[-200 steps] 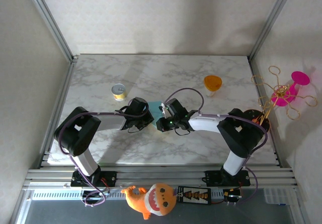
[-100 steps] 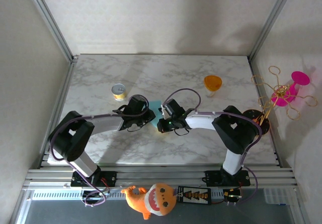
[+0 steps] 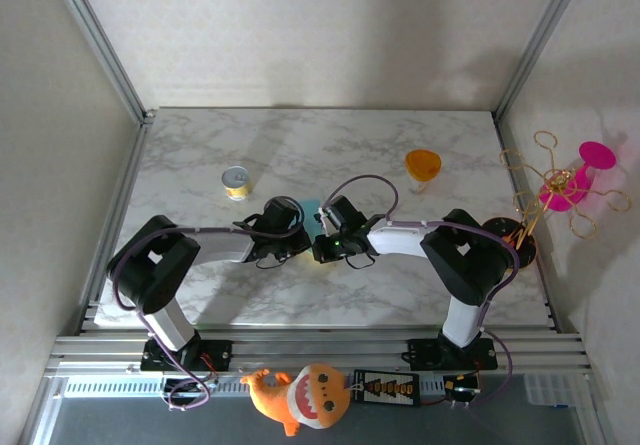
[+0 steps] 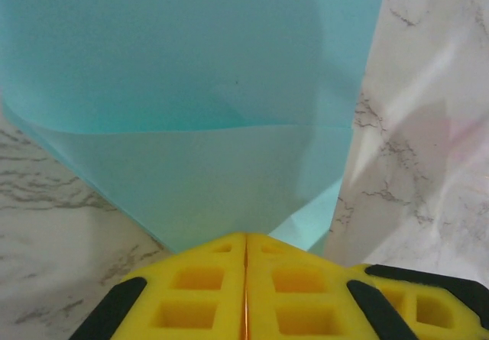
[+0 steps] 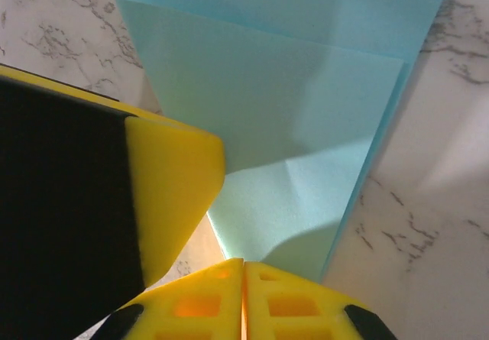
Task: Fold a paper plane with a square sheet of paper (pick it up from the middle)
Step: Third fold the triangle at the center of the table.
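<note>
Here, at the middle of the marble surface [image 3: 330,155], the 2 hands meet fingertip to fingertip. The left hand [image 4: 245,241] is shut, pressing on the near tip of the folded teal paper [image 4: 191,88]. Just beside it, the right hand [image 5: 243,267] pinches a corner of the same paper, which spreads over the surface between them.

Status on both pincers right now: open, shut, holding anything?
Left pincer: closed, holding nothing, pressing on the teal paper.
Right pincer: closed on the teal paper.
</note>
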You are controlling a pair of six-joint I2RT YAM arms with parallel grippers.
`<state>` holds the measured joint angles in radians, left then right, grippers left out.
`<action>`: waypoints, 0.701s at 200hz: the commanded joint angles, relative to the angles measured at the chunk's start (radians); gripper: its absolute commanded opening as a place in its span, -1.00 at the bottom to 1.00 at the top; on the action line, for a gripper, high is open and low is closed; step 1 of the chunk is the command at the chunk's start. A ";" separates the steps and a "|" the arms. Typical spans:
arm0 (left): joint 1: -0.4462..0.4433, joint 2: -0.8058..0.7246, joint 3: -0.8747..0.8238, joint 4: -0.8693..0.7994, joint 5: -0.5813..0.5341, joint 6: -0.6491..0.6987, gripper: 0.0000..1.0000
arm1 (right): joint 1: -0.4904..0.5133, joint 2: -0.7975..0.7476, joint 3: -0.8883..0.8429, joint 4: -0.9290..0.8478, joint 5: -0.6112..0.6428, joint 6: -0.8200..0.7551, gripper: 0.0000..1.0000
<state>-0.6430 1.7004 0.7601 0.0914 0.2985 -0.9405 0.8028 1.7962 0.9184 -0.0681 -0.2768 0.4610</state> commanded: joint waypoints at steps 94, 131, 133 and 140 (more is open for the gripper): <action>0.010 0.041 0.037 -0.093 -0.045 0.096 -0.86 | 0.000 0.063 -0.025 -0.157 0.086 -0.024 -0.80; 0.046 0.033 0.027 -0.092 -0.017 0.146 -0.85 | -0.001 0.073 -0.051 -0.195 0.091 -0.058 -0.80; 0.049 0.035 0.027 -0.091 -0.014 0.149 -0.85 | -0.002 0.074 -0.052 -0.198 0.092 -0.061 -0.80; 0.059 0.037 0.027 -0.091 -0.008 0.162 -0.84 | -0.002 0.076 -0.057 -0.203 0.093 -0.067 -0.80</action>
<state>-0.6270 1.7161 0.7914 0.0475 0.3122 -0.8425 0.8028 1.7992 0.9199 -0.0818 -0.2695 0.4393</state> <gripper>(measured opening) 0.075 0.101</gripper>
